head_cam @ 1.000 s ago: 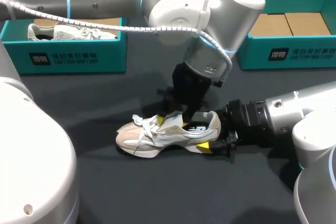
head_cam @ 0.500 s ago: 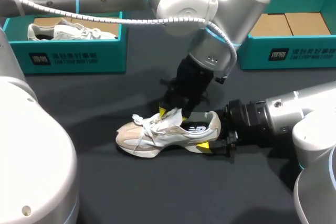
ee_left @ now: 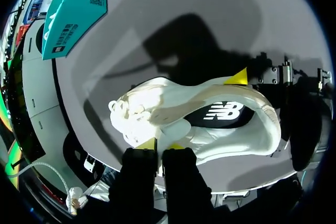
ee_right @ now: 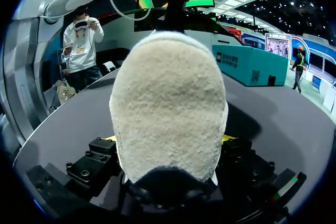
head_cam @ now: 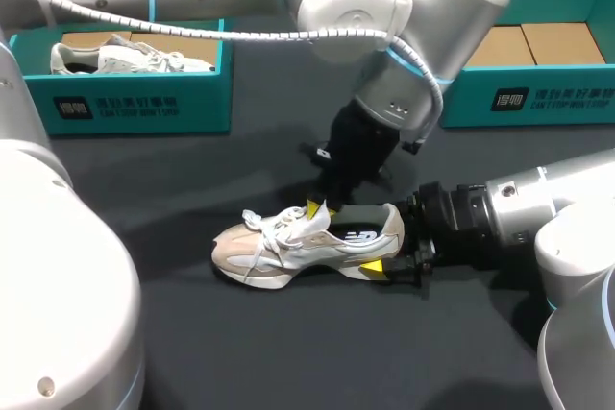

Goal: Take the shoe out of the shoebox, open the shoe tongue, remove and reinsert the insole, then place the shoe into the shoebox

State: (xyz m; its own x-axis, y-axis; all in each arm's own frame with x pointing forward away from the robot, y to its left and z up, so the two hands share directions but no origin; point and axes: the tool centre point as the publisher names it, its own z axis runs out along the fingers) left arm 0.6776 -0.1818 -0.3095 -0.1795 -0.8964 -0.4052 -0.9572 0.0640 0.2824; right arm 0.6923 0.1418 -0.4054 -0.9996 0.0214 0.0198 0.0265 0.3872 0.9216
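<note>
A beige and white shoe [head_cam: 288, 242] lies on its sole on the dark table, toe towards my left side. My left gripper [head_cam: 315, 206] comes down from above onto the shoe's mouth. In the left wrist view its yellow tips [ee_left: 163, 145] sit close together, shut on the edge of the shoe tongue [ee_left: 176, 127]. My right gripper [head_cam: 384, 239] reaches in low from the right and is shut on the shoe's heel [ee_right: 168, 103], one finger on each side. One yellow fingertip [head_cam: 373, 266] shows on the near side. The dark insole [ee_left: 226, 114] lies inside.
A teal shoebox [head_cam: 125, 103] at the back left holds a second shoe [head_cam: 125, 57]. Another teal shoebox [head_cam: 538, 93] stands at the back right with brown cardboard [head_cam: 524, 43] in it. Dark table lies in front of the shoe.
My left gripper came up out of the shoe's mouth towards the laces, and its fingers have closed together on the tongue. The right gripper and the shoe stayed in place.
</note>
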